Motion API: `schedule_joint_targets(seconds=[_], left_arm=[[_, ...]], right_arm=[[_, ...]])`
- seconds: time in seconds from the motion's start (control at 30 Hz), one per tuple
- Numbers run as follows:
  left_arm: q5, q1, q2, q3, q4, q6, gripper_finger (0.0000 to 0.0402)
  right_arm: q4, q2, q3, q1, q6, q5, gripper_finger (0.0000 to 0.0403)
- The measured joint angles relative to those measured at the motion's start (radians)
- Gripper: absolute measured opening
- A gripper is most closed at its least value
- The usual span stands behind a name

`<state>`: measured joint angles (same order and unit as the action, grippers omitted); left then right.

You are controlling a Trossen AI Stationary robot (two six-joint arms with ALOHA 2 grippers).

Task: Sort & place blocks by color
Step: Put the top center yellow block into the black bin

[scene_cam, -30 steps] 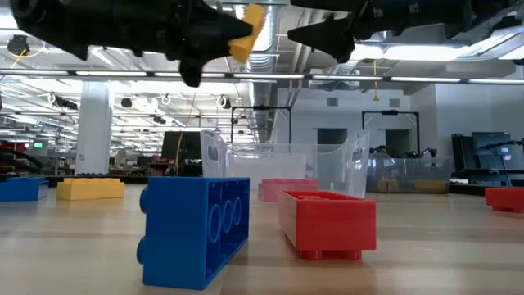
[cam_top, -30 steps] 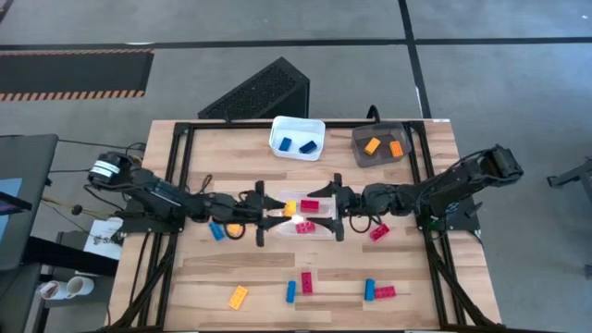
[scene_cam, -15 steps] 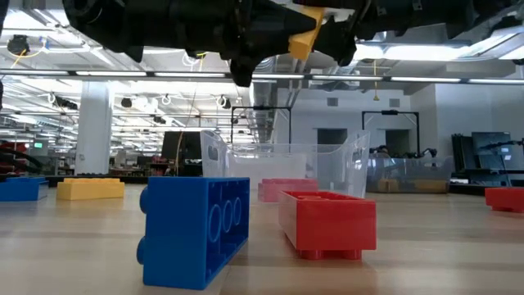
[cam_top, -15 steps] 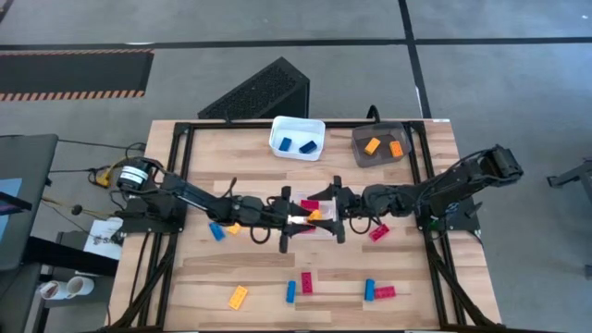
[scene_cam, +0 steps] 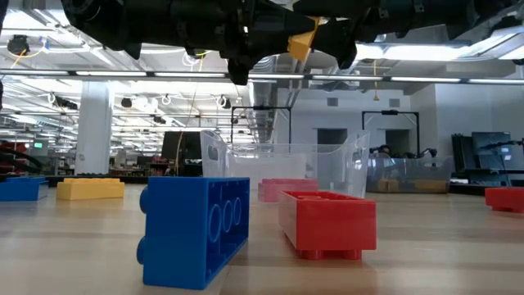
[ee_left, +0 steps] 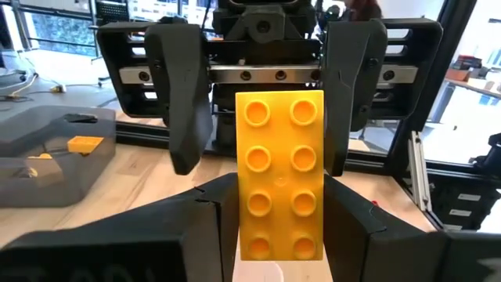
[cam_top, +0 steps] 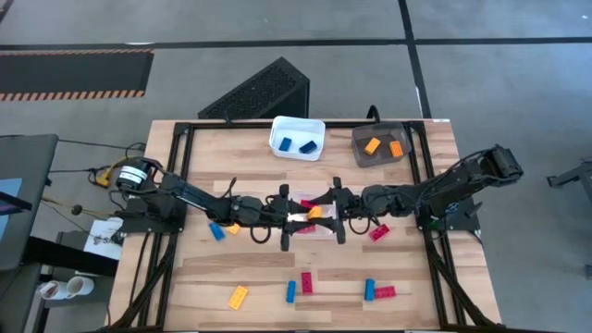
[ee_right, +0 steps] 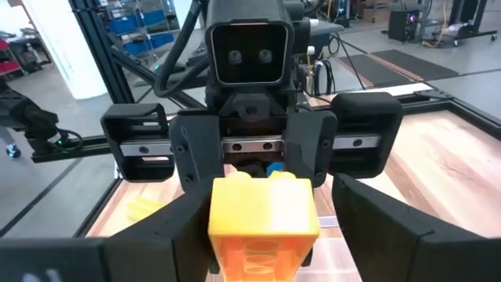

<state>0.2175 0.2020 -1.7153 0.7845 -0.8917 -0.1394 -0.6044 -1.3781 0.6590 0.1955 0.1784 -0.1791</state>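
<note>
Two grippers meet nose to nose over the clear bin (cam_top: 310, 225) at table centre: I read this as a handover of one yellow-orange brick (cam_top: 314, 213). Left gripper (cam_top: 290, 218) has its jaws narrowed onto the brick's long sides, studs up, far end sticking out so the other arm has something to grab. Right gripper (cam_top: 331, 214) straddles that free end, jaws wider than the brick, fingers (ee_left: 188, 102) just beside it; can't tell if they touch it. Likely destination is the grey bin (cam_top: 381, 146) on the right, where two orange bricks already lie; the white bin (cam_top: 296, 137) holds blues.
</note>
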Motion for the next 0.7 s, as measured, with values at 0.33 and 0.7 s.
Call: schedule_joint_targets(seconds=[0.33, 0.7], left_arm=[[0.033, 0.000, 0.000, 0.000, 0.004, -0.010, 0.0111], [0.083, -0.001, 0.016, 0.000, 0.076, -0.096, 0.0188]], right_arm=[[0.001, 0.000, 0.000, 0.006, -0.019, 0.005, 0.0144], [0.037, 0.005, 0.000, 0.005, -0.036, -0.008, 0.0143]])
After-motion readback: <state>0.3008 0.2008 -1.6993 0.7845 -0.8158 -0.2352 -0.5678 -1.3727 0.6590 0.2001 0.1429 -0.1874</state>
